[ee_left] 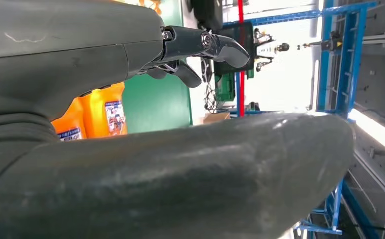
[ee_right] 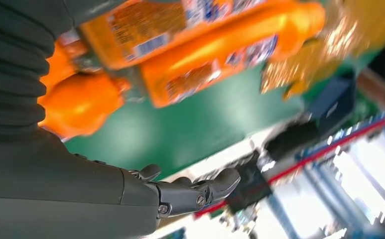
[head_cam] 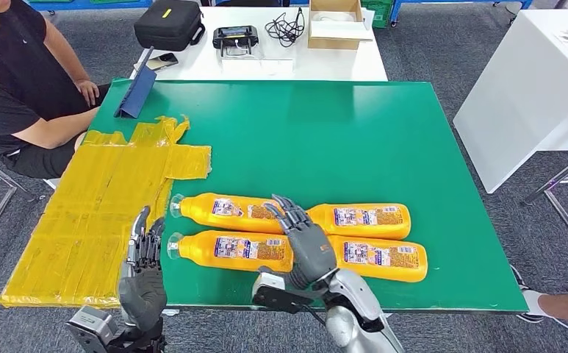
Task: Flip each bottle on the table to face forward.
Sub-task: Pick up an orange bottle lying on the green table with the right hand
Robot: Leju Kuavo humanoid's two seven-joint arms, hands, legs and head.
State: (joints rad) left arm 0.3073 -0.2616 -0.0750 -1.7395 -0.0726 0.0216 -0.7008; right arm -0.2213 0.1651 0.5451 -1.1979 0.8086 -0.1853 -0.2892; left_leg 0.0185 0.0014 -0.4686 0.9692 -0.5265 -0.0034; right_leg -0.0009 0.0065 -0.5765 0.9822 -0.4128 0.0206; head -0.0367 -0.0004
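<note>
Hovering my right robot hand (head_cam: 300,234), fingers spread and grasping nothing, over the middle of four orange plastic bottles (head_cam: 231,212) lying in two rows near the front of the green counter (head_cam: 317,132), I judge a clumsy descent could shove neighbours apart or roll one off the near edge. My left robot hand (head_cam: 142,261) waits released beside the yellow taped sheet (head_cam: 90,213).

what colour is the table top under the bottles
Green; the table top shows best in the head view.

Four orange bottles (head_cam: 295,235) lie label-up in two rows.
</note>
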